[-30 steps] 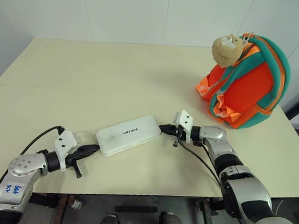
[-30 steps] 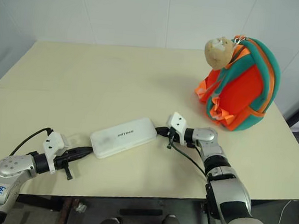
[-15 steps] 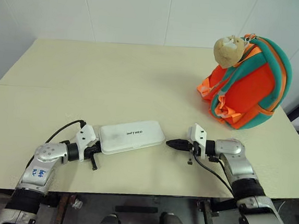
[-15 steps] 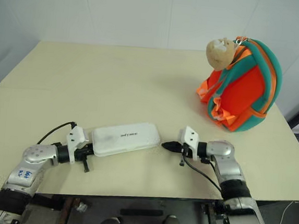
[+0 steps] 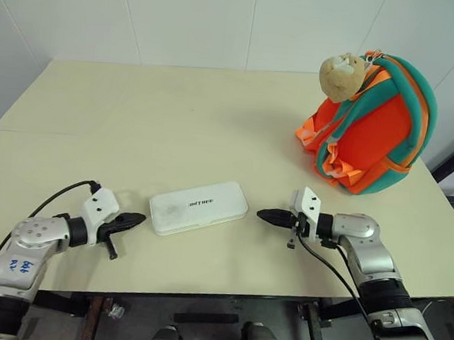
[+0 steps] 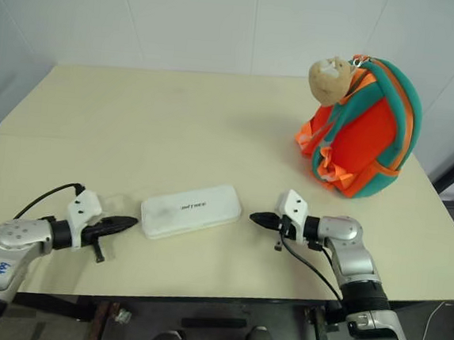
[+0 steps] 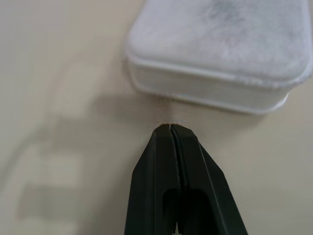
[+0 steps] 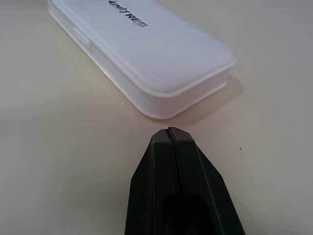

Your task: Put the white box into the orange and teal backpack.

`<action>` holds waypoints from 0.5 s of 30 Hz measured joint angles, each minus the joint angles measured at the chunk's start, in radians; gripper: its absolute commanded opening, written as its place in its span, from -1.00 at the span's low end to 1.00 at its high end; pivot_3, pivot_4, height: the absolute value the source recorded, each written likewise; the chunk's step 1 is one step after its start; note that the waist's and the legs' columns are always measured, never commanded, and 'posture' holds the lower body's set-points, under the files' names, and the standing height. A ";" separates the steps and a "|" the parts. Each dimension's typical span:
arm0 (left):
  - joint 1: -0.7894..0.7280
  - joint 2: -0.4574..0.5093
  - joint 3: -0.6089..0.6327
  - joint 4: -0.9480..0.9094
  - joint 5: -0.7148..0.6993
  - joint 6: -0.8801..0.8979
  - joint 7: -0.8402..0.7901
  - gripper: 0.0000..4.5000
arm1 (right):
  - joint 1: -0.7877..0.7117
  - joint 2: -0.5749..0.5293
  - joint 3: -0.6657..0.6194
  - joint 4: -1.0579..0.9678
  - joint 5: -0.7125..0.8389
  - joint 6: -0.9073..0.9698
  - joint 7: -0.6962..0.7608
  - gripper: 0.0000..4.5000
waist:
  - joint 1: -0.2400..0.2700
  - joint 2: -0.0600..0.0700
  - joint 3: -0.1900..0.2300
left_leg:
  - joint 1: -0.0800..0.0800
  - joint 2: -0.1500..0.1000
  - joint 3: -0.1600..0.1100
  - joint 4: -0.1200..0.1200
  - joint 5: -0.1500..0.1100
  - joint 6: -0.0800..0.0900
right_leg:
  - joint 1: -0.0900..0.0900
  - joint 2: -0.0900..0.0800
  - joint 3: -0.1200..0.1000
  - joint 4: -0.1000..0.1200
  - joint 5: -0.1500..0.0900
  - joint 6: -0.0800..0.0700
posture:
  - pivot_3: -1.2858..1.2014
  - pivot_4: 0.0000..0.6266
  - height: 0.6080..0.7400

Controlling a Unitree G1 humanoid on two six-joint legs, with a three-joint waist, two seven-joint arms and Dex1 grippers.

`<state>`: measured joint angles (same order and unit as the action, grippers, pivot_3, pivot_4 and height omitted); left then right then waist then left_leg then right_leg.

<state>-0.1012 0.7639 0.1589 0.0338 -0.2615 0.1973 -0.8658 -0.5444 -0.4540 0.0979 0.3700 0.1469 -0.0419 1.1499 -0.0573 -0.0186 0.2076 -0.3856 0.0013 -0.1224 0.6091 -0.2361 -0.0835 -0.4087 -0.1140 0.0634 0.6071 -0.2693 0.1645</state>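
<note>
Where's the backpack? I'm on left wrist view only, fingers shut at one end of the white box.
Observer: The orange and teal backpack stands upright on the table, far right side, well beyond the white box.
Operator: Right arm?
Observer: The right gripper points at the box's opposite end, fingers shut, with a small gap to the box.
Operator: Bag open?
Observer: Can't tell. Its strap side faces the robot, with a tan plush toy hanging at the top.
</note>
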 measured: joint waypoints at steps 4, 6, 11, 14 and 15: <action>0.031 -0.010 0.020 -0.063 -0.052 0.065 -0.002 -0.99 | -0.023 0.023 0.013 0.026 -0.001 -0.006 -0.005 -1.00 | 0.004 0.000 0.000 | -0.001 0.000 0.000 0.000 0.000 0.000 | 0.000 0.000 0.000 -0.001 0.000 0.000 | 0.03 -0.52 1.00; 0.033 -0.021 0.023 -0.087 -0.065 0.085 0.001 -0.99 | -0.038 0.035 0.017 0.050 -0.003 -0.019 -0.006 -1.00 | 0.005 0.000 0.000 | -0.001 0.000 0.000 0.000 0.000 0.000 | 0.000 0.000 0.000 -0.002 0.000 0.000 | 0.03 -0.52 1.00; 0.033 -0.052 0.023 -0.105 -0.083 0.098 0.003 -0.99 | -0.086 0.051 0.017 0.128 -0.011 -0.057 -0.019 -1.00 | 0.003 0.000 0.000 | -0.001 0.000 0.000 0.000 0.000 0.000 | 0.000 0.000 0.000 -0.002 0.000 0.000 | 0.03 -0.52 1.00; 0.027 -0.059 0.016 -0.105 -0.084 0.100 0.003 -0.99 | -0.096 0.058 0.017 0.144 -0.012 -0.069 -0.025 -1.00 | 0.002 0.000 0.000 | -0.001 0.000 0.000 -0.001 0.000 0.000 | 0.000 0.000 0.000 -0.002 0.000 0.000 | 0.03 -0.52 1.00; 0.027 -0.060 0.015 -0.105 -0.084 0.101 0.003 -0.99 | -0.096 0.058 0.017 0.144 -0.012 -0.069 -0.026 -1.00 | 0.002 0.000 0.000 | -0.001 0.000 0.000 -0.001 0.000 0.000 | 0.000 0.000 0.000 -0.002 0.000 0.000 | 0.03 -0.52 1.00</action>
<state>-0.0746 0.7036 0.1739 -0.0715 -0.3453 0.2982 -0.8630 -0.6400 -0.3960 0.1150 0.5145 0.1347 -0.1106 1.1242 -0.0555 -0.0187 0.2076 -0.3869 0.0010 -0.1225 0.6082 -0.2362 -0.0836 -0.4091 -0.1142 0.0633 0.6051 -0.2691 0.1649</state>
